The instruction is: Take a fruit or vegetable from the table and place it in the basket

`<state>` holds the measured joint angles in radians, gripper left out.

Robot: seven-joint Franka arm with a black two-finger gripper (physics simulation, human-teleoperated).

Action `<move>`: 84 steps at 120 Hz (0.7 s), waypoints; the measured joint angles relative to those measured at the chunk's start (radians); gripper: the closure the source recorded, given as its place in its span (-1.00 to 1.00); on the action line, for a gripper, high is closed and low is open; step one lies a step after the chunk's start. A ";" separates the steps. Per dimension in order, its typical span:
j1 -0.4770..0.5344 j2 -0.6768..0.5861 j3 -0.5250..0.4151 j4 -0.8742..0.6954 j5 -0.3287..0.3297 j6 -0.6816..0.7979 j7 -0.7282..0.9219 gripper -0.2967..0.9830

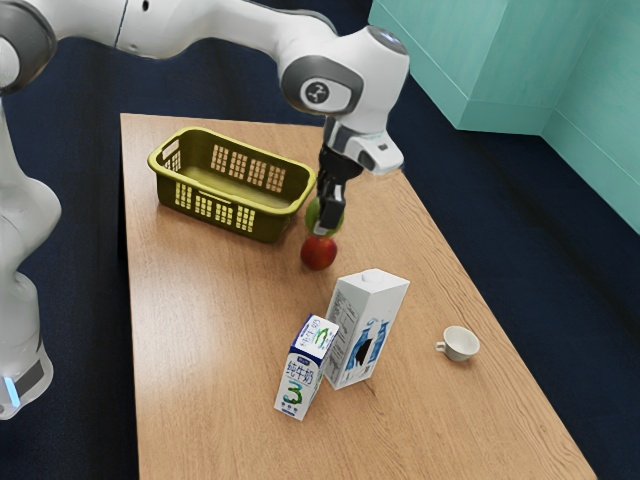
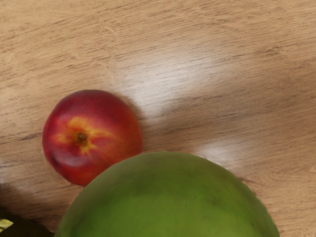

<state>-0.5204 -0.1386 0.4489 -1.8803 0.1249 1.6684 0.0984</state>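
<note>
A light-brown wood-grain table carries an olive-yellow plastic basket with slotted walls in the upper left of the exterior frame, and a round, red fruit near the centre. A tall white box-shaped carton and a smaller white-and-blue milk carton stand lower down, with a small white handled cup at lower right.

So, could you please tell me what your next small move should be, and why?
Probably a move towards the basket with the green fruit: my gripper holds it off the table and it looms large in the wrist view, while the red fruit lies close by.
</note>
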 joint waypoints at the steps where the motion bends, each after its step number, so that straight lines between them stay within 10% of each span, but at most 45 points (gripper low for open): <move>1: 0.001 0.000 0.003 0.003 0.002 -0.006 0.000 0.00; 84: 0.037 -0.195 0.110 -0.017 0.096 -0.290 0.001 0.00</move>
<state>-0.4837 -0.3333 0.5589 -1.8976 0.2205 1.3781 0.0994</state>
